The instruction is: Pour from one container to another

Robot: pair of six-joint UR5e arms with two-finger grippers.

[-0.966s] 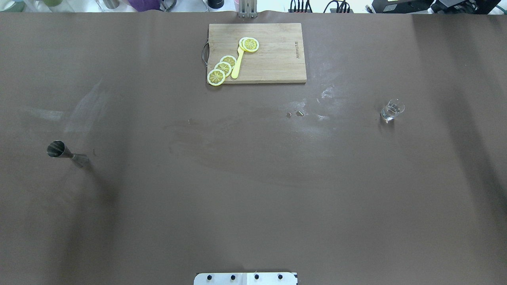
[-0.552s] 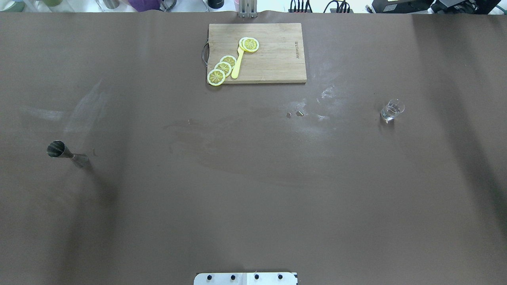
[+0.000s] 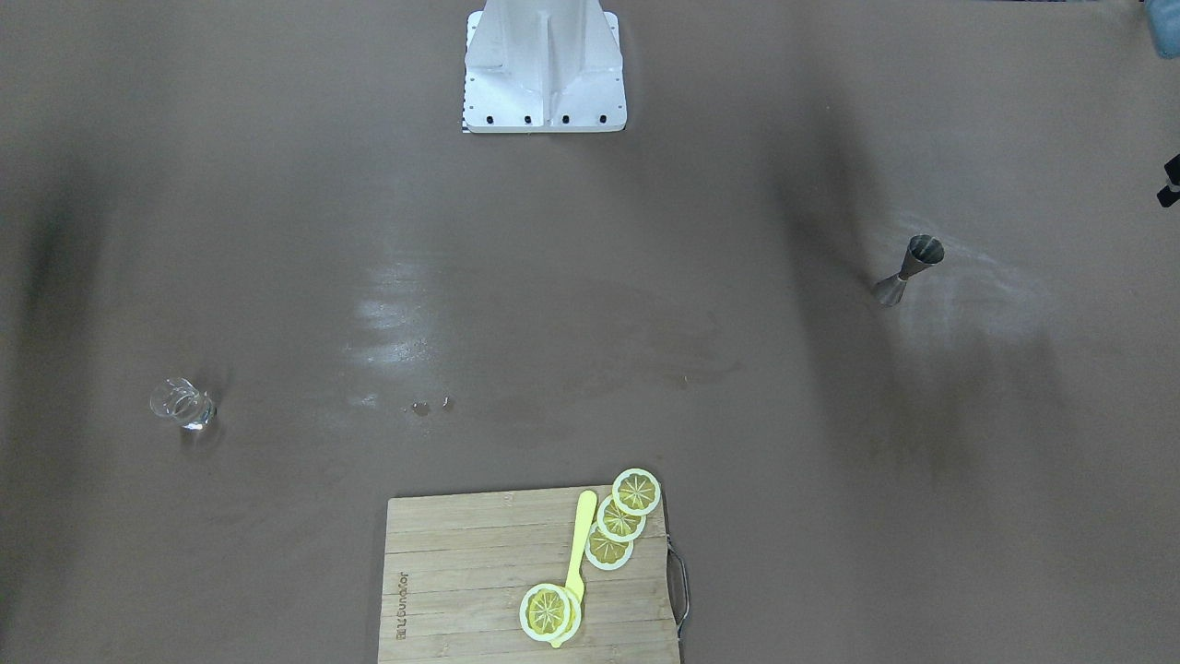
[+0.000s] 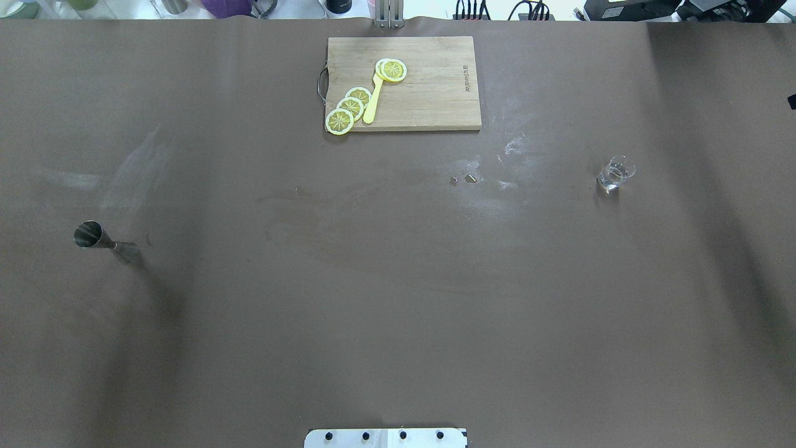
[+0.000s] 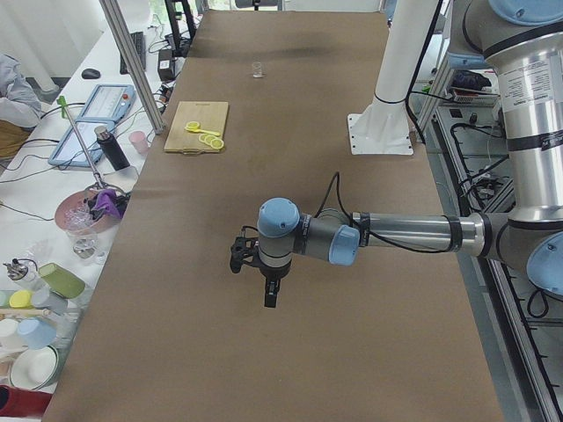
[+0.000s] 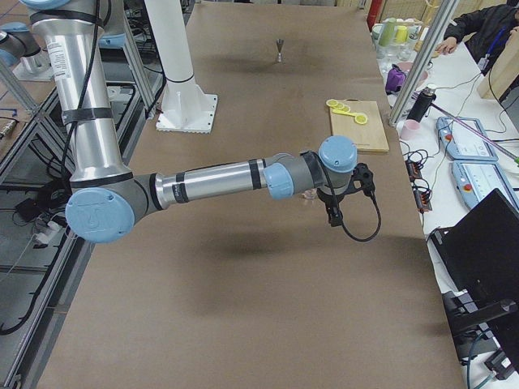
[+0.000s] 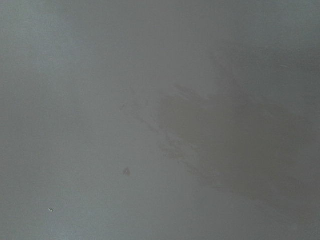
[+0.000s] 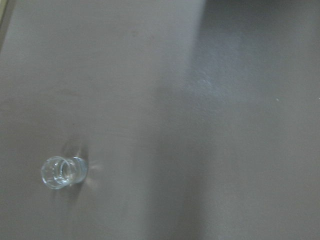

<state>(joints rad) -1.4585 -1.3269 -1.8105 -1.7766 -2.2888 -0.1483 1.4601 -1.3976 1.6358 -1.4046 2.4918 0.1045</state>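
Observation:
The small clear glass cup [image 4: 615, 173] stands upright on the right side of the brown table, also seen in the front view [image 3: 182, 404] and at lower left of the right wrist view [image 8: 62, 172]. The grey steel jigger [image 4: 99, 239] stands upright far off on the left side [image 3: 908, 267]. My left gripper [image 5: 270, 295] hangs above the table in the left side view. In the right side view, my right gripper [image 6: 334, 214] hovers near the cup. For both grippers I cannot tell if they are open or shut. The left wrist view holds only bare table.
A wooden cutting board [image 4: 435, 93] with several lemon slices [image 4: 350, 107] and a yellow utensil lies at the far middle. Small wet spots [image 4: 463, 179] sit between board and cup. The robot's white base plate [image 4: 385, 437] is at the near edge.
A small dark piece of the right arm has come in at the overhead view's right edge. The cup and the jigger have not moved.

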